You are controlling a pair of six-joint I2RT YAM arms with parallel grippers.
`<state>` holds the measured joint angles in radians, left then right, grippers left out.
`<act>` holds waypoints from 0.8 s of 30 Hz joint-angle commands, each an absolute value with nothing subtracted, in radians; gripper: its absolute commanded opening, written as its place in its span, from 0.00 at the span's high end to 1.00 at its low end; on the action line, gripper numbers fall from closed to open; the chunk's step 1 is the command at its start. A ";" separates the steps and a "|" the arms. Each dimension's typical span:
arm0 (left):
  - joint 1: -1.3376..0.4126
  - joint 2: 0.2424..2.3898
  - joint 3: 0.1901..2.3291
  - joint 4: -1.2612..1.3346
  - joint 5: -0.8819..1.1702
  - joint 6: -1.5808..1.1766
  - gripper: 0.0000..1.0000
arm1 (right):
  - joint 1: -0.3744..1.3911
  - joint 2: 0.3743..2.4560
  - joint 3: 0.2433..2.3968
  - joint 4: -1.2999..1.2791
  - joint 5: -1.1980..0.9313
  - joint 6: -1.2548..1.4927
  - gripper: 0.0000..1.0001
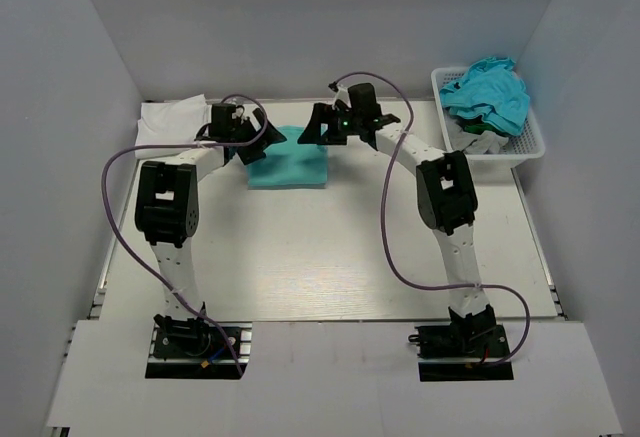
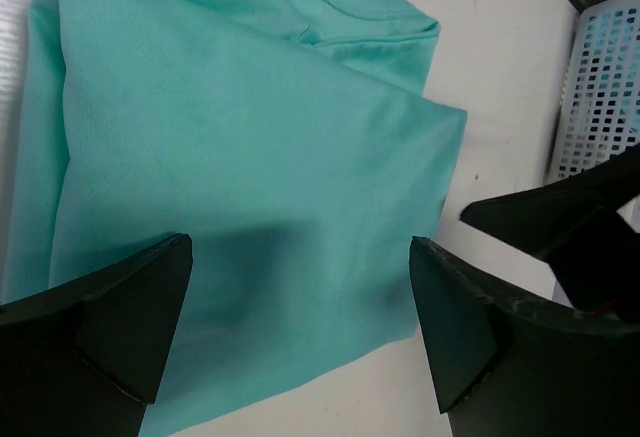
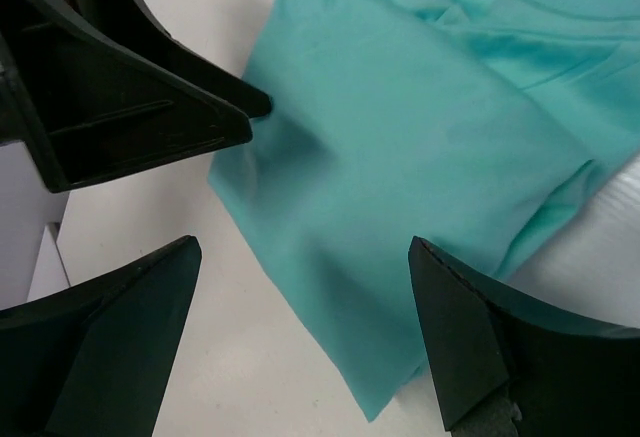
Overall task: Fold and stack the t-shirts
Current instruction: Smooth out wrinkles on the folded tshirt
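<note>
A folded mint sea-green t-shirt (image 1: 290,160) lies on the table at the back centre. My left gripper (image 1: 262,143) hovers open over its left edge; the left wrist view shows the shirt (image 2: 250,157) spread between and beyond the open, empty jaws (image 2: 300,312). My right gripper (image 1: 314,130) hovers open over the shirt's far right corner; the right wrist view shows the shirt (image 3: 420,147) under the open, empty jaws (image 3: 305,322). A white t-shirt (image 1: 173,117) lies at the back left. Turquoise-blue t-shirts (image 1: 487,93) are heaped in the basket.
A white lattice basket (image 1: 520,147) stands at the back right, also in the left wrist view (image 2: 605,87). The two grippers are close together; the left one's black body (image 3: 120,87) shows in the right wrist view. Grey walls enclose the table.
</note>
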<state>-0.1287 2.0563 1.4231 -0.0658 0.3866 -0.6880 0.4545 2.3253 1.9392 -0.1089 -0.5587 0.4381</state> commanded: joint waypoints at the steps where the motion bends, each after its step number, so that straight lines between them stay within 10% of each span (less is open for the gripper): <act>1: -0.130 2.034 1.410 -0.044 0.428 -0.686 0.00 | 0.462 2.371 1.936 -0.089 -0.583 0.454 0.10; 13: -0.153 1.849 0.981 -0.048 0.468 -0.707 0.00 | 0.529 2.216 1.492 -0.207 -0.583 0.221 0.10; 24: -0.236 1.183 0.673 -0.400 0.431 -0.655 0.00 | 0.640 1.692 1.074 -0.376 -0.509 0.038 0.10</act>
<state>-0.2329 1.3525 0.6460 -0.2413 0.5068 -0.7017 0.6285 1.8149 1.1088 -0.2684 -0.5587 0.1051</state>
